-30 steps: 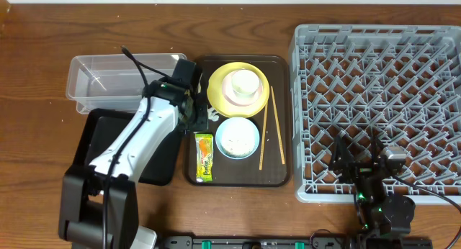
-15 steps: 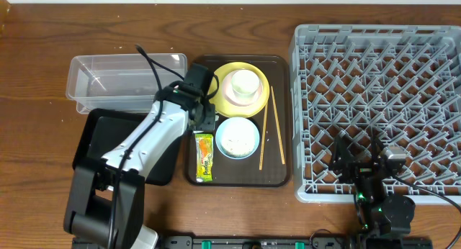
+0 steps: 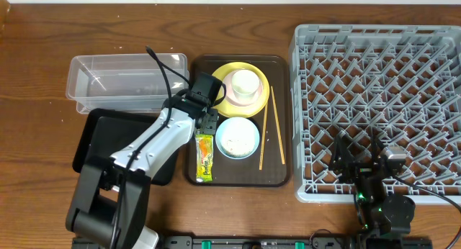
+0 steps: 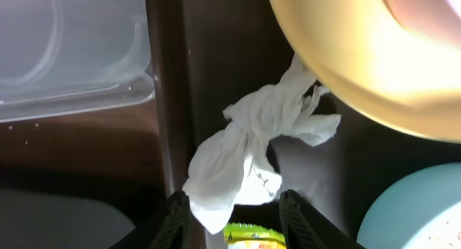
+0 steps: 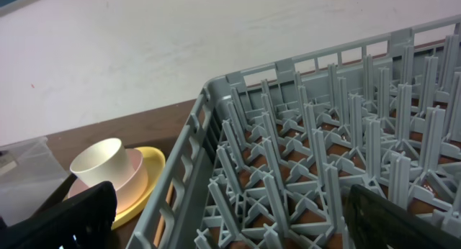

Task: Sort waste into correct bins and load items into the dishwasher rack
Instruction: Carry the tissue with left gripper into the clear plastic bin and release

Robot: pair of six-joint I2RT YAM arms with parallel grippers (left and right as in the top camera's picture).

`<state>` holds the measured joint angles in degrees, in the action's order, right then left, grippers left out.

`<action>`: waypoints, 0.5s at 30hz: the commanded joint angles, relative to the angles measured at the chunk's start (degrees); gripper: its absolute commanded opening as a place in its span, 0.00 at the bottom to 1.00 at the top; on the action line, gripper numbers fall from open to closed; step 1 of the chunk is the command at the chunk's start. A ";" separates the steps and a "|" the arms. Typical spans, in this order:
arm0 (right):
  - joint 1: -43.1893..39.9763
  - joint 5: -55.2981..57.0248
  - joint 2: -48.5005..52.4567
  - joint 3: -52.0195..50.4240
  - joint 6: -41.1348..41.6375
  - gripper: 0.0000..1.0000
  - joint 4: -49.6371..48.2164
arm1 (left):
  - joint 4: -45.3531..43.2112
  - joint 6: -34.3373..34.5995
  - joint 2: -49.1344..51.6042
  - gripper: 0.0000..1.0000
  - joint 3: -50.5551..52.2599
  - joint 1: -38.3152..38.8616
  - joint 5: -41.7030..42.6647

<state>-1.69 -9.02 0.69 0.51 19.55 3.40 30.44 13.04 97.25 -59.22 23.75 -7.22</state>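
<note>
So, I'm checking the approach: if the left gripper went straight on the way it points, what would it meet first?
Most likely the crumpled white paper scrap, lying on the brown tray just ahead of the open left gripper, beside the yellow plate. Depth is unclear.

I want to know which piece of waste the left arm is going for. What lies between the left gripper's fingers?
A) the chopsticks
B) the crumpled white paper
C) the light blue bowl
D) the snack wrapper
B: in the left wrist view the crumpled white paper lies between the spread fingers of the left gripper, beside the yellow plate. The snack wrapper only peeks in below.
</note>
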 commanded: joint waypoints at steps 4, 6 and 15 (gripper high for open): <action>0.07 -0.20 -0.37 -0.20 0.57 0.99 0.07 | -0.72 -0.81 3.93 0.44 0.68 0.07 -1.44; 0.07 -0.22 -0.37 -0.20 0.57 0.99 0.07 | -0.81 -0.79 5.09 0.44 0.68 0.07 -1.42; 0.07 -0.22 -0.35 -0.20 0.57 0.99 0.07 | -0.98 -0.76 3.87 0.10 0.59 0.07 -1.42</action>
<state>-1.69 -9.02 0.69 0.51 19.55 3.40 29.52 12.86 102.43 -58.83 23.75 -7.92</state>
